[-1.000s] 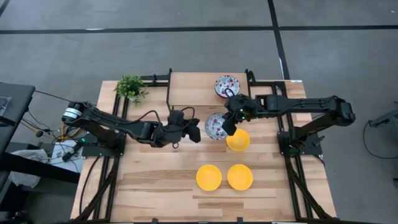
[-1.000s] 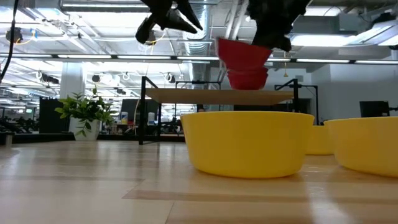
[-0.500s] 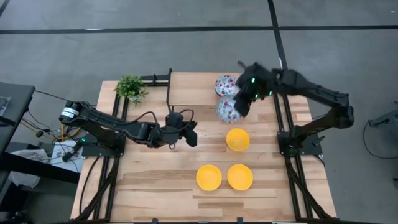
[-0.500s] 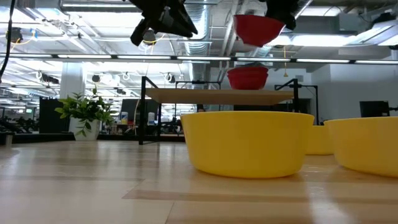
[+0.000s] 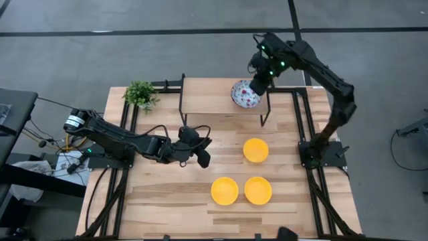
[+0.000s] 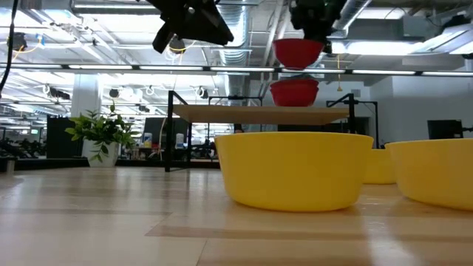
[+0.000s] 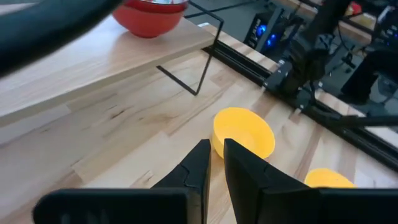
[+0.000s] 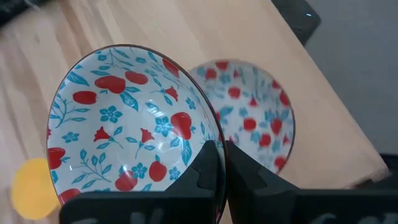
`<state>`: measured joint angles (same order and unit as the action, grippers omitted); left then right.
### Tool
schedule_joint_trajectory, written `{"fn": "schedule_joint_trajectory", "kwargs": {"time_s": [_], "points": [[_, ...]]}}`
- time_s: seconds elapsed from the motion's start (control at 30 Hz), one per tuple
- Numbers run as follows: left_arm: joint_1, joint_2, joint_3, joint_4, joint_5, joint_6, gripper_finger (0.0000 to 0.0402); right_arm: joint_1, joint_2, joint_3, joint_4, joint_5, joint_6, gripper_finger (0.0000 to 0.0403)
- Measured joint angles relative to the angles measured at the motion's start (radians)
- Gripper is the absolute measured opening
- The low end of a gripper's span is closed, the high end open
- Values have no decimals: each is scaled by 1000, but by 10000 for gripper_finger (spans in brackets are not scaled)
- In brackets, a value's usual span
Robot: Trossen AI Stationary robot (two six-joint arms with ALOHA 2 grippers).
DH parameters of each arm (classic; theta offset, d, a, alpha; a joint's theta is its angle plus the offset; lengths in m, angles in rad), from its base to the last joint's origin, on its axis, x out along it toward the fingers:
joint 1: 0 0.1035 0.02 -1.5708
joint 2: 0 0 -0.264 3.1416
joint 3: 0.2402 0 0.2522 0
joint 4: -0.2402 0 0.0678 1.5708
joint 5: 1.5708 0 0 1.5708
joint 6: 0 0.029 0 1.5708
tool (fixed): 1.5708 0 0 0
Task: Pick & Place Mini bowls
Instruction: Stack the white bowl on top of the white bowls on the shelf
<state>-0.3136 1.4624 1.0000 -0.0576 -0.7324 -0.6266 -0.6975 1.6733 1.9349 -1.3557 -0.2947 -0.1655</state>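
My right gripper (image 5: 257, 86) (image 8: 222, 149) is shut on a white floral mini bowl (image 8: 124, 118) with a red outside (image 6: 298, 52), held above the raised wooden shelf (image 5: 207, 97). Just under it, a second floral bowl (image 8: 258, 118) (image 6: 294, 92) rests on its base on the shelf. Three yellow bowls (image 5: 255, 150) (image 5: 225, 191) (image 5: 258, 190) stand on the table. A third floral bowl does not show on its own. My left gripper (image 5: 202, 157) (image 7: 217, 163) hovers slightly open and empty over the table's middle, left of the yellow bowls. My right gripper pinches the floral bowl's rim (image 8: 211, 127), one finger (image 8: 202, 168) inside the bowl and the other (image 8: 245, 171) outside. The fingers come from above, pointing down. The bowl is lifted clear, opening upward, directly over the bowl on the shelf.
A small potted plant (image 5: 140, 94) (image 6: 103, 133) stands at the far left corner. The shelf stands on thin black legs (image 5: 264, 110) along the far edge. Bare wood lies left of the yellow bowls (image 7: 242, 130) and under the left arm.
My right gripper has carried the floral bowl from over the table's middle, next to the left gripper, up and toward the far edge, and now holds it over the shelf bowl. My left gripper has drawn back a little toward the near edge.
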Motion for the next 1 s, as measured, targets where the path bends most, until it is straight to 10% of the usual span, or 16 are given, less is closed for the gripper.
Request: {"fn": "schedule_joint_trajectory", "kwargs": {"time_s": [0.5,1.0], "points": [[-19,-9,-11,22,-7,96,44,-108,148,126,-66,-73,-79,0],[-28,-310,-356,323,16,182,44,-121,181,123,-69,-73,-91,0]]}}
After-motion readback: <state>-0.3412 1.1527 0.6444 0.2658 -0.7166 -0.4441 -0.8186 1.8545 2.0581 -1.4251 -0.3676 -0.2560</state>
